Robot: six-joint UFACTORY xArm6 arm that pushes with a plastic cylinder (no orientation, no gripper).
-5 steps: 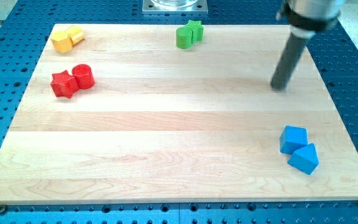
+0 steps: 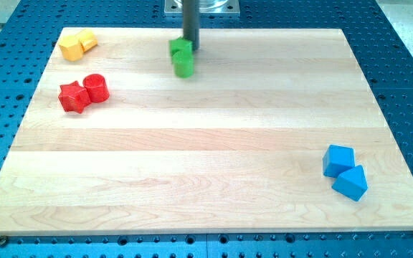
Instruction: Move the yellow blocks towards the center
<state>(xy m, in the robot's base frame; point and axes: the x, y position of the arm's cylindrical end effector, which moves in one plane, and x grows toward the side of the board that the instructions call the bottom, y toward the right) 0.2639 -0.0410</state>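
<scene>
Two yellow blocks [image 2: 77, 44] sit touching at the board's top left corner, one a hexagon-like shape, the other smaller. My tip [image 2: 191, 49] is at the top middle of the board, touching the upper right of two green blocks [image 2: 182, 58], which look blurred. The tip is far to the right of the yellow blocks.
A red star [image 2: 73, 97] and a red cylinder [image 2: 95, 87] sit together at the left. A blue cube [image 2: 338, 159] and a blue triangular block [image 2: 351, 183] sit at the lower right. The wooden board [image 2: 206, 143] lies on a blue perforated table.
The rod has swept from the board's upper right to the top middle. The two green blocks have been pushed left and down from where they stood.
</scene>
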